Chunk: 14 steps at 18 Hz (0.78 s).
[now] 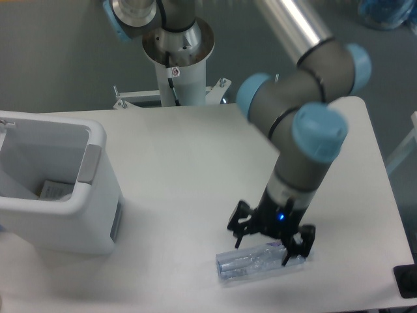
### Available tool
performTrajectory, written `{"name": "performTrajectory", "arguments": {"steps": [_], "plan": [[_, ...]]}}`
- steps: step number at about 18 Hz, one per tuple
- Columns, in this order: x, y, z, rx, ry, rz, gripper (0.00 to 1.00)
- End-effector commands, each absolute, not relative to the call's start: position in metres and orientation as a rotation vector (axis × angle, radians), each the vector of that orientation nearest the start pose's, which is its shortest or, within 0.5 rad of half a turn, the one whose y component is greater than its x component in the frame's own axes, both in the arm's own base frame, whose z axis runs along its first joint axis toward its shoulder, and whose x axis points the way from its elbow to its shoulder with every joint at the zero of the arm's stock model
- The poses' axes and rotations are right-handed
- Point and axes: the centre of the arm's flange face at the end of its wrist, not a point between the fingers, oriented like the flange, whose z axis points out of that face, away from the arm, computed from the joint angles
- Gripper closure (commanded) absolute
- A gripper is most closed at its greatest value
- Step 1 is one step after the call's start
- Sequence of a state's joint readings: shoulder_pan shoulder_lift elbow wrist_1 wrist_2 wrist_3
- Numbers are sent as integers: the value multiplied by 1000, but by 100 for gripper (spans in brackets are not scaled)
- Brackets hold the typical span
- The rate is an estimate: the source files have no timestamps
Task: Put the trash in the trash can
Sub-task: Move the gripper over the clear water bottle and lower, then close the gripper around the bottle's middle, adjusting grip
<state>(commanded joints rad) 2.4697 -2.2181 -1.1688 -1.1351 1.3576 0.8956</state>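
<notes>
- Clear plastic bottle [251,262], crinkly and see-through, lying on its side near the front edge of the smooth white table [189,163], well apart from the bin.
- Black two-finger gripper [272,238] right over it, fingers spread wide along the bottle's length, over its middle, nothing gripped yet.
- Probably best to drop a good way lower and close gently across the round body; thin plastic looks squashy and could roll or pop out.
- White boxy plastic trash can [98,140] with thick rounded rim and grey side panel way off at the left edge, open top.
- Something pale with dark print [55,190] already sitting inside, likely the bag; too small to tell for sure.
</notes>
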Motion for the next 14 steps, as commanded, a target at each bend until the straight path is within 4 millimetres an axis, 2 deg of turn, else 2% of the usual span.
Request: {"name": "performTrajectory", "arguments": {"steps": [3, 8, 11, 14], "plan": [[-489, 588, 324, -2878, 151, -3, 0], [-482, 592, 309, -2938, 264, 18, 0], [-462, 598, 288, -3017, 454, -3, 0], [-445, 604, 263, -3086, 569, 11, 0]]}}
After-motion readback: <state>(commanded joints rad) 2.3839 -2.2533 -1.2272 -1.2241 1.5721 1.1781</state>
